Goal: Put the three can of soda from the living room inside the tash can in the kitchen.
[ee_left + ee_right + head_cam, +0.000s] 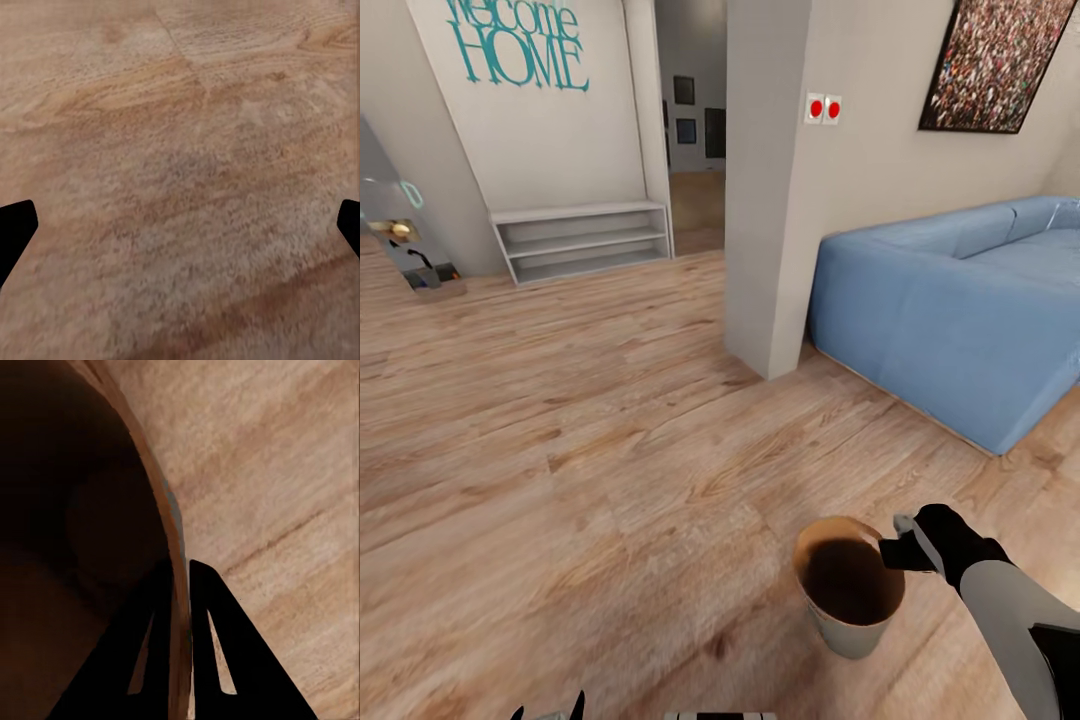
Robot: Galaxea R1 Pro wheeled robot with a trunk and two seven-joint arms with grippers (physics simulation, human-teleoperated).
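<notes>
Your blue upholstered sofa (970, 310) runs off the frame's right edge; the teal wall lettering (520, 40) is cropped on top.

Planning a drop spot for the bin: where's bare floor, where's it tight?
Free: the wide plank floor between the low white shelf, the pillar and the bin pinched at its rim by the right end effector. Tight: the strip between the pillar and blue sofa.

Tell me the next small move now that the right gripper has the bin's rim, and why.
Probably carry the trash can on toward the sofa: the right gripper pinches its rim, its brown inside looks empty, and no cans are in sight.
</notes>
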